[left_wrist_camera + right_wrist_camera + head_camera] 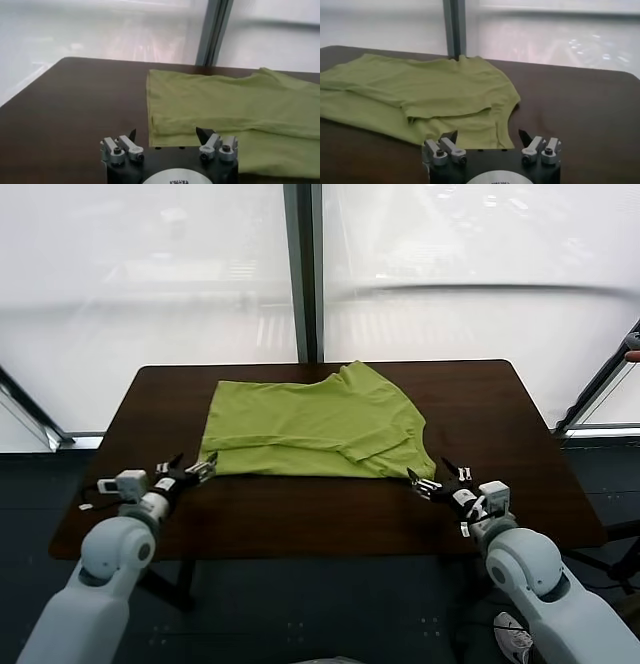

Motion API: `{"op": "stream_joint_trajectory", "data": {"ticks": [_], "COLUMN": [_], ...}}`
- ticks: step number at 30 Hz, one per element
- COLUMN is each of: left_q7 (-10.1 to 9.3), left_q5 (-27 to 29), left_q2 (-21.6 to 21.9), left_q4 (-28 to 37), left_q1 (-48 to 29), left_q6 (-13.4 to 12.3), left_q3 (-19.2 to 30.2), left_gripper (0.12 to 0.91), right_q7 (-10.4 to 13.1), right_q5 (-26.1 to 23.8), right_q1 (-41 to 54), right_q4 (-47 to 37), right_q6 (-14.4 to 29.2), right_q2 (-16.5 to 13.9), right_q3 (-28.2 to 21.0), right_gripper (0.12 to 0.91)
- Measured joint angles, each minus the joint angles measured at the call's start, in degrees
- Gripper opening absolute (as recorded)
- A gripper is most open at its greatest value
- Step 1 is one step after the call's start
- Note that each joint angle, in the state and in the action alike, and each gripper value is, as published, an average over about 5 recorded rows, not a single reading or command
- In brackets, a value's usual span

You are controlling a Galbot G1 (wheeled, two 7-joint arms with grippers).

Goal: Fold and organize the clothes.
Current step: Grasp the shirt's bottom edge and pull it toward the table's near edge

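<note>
Writing: you are seeing a strip of dark print on the white disc at the base of each wrist view, cut off by the picture's edge and too small to read; the T-shirt is showing no graphic on its upward face.
T-shirt (315, 429): it is lying flat on the far half of the bench, partly folded, with a sleeve and side panel doubled over onto the body near the robot's right.
Fabric: you are looking at soft lime-green knit, creasing in shallow ridges along the folded layer, with a rounded neck edge showing at the right side.
Bench (470, 414): it is a dark brown, smooth, faintly glossy top with rounded corners; its near edge is running beneath both arms.
Left gripper (196, 471): it is hovering low at the shirt's near left corner, fingers (132, 134) spread apart and pinching nothing, tips just beside the hem.
Right gripper (429, 481): it is sitting at the shirt's near right corner, fingers (523, 135) spread with that corner between them, just off the cloth.
Hidden: you cannot tell what is lying under the folded panel, and the shirt's underside is out of sight.
Background: frosted panels and a dark upright post are standing behind the bench.
</note>
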Motion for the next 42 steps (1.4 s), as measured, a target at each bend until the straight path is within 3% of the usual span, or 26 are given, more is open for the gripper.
{"op": "stream_joint_trajectory", "data": {"ticks": [5,9,12,16,27,33,35,37,39,42], "left_q7": [-0.01,0.0,0.01,-0.1,-0.82,-1.03,-0.84,-0.68,-0.65,-0.65], "left_q5": [-0.2,-0.23,-0.23,-0.4,-0.37,-0.35,-0.47,-0.43,0.12,1.37], "left_q2": [0.16,0.23,0.5,1.37,3.85,3.95,3.97,3.95,3.85,3.44], "left_q4": [-0.1,-0.1,-0.38,-1.41,-7.96,-11.6,-12.69,-13.71,-14.57,-15.82], "left_q1": [0.12,0.45,0.9,1.94,9.31,14.19,15.84,17.45,18.81,20.02], "left_q6": [0.0,0.01,0.1,0.42,1.06,1.4,1.85,2.83,4.39,8.17], "left_q3": [-0.17,-0.28,-0.45,-1.06,-3.86,-5.82,-6.57,-7.38,-8.13,-9.24], "left_gripper": [0.427,0.2,0.154,0.15,0.15,0.15,0.154,0.178,0.258,0.443], "right_q7": [-0.06,0.01,0.45,1.67,7.75,9.08,9.49,9.86,10.04,10.09], "right_q5": [0.0,0.27,1.54,4.8,16.04,20.3,21.2,21.76,22.19,23.35], "right_q1": [-0.14,-0.34,-0.77,-1.72,-8.39,-12.99,-14.11,-14.77,-15.24,-15.97], "right_q4": [0.01,0.15,0.82,2.28,8.9,12.69,13.57,14.2,14.77,15.74], "right_q6": [0.0,0.03,-0.07,-0.65,-3.88,-5.02,-5.34,-5.94,-6.76,-7.88], "right_q2": [-0.12,-0.57,-1.46,-3.63,-12.5,-15.93,-16.47,-16.67,-16.83,-17.38], "right_q3": [-0.16,-0.28,-0.02,0.88,5.99,9.38,10.04,10.34,10.62,11.32], "right_gripper": [0.175,0.139,0.139,0.139,0.139,0.162,0.231,0.348,0.461,0.669]}}
